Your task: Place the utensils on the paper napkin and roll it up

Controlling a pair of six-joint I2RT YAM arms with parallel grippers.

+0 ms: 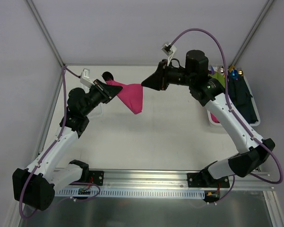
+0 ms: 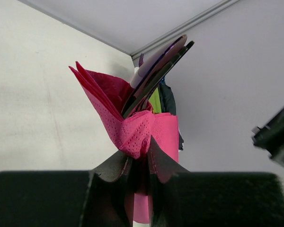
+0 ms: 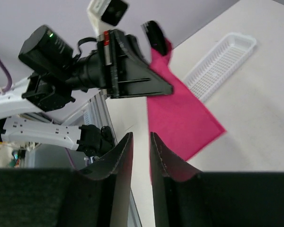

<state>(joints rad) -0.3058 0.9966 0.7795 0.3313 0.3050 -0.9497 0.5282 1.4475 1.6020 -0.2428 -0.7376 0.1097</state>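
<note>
My left gripper (image 1: 114, 91) is raised above the table and shut on the bunched magenta paper napkin (image 1: 132, 97). In the left wrist view the napkin (image 2: 132, 127) is pinched between the fingers. The glossy purple spoon (image 2: 158, 57) and the dark fork (image 2: 151, 84) stand up out of its folds. A dark utensil end (image 1: 107, 75) pokes out behind the left gripper. My right gripper (image 1: 144, 84) is held at the napkin's right corner. Its jaws stand a narrow gap apart with nothing between them (image 3: 141, 137), and the napkin (image 3: 180, 118) hangs just beyond them.
A white basket (image 1: 255, 118) at the right back holds green, blue and navy rolled bundles (image 1: 239, 92). Another white basket (image 3: 217, 61) lies near the left arm. Metal frame posts stand at both back corners.
</note>
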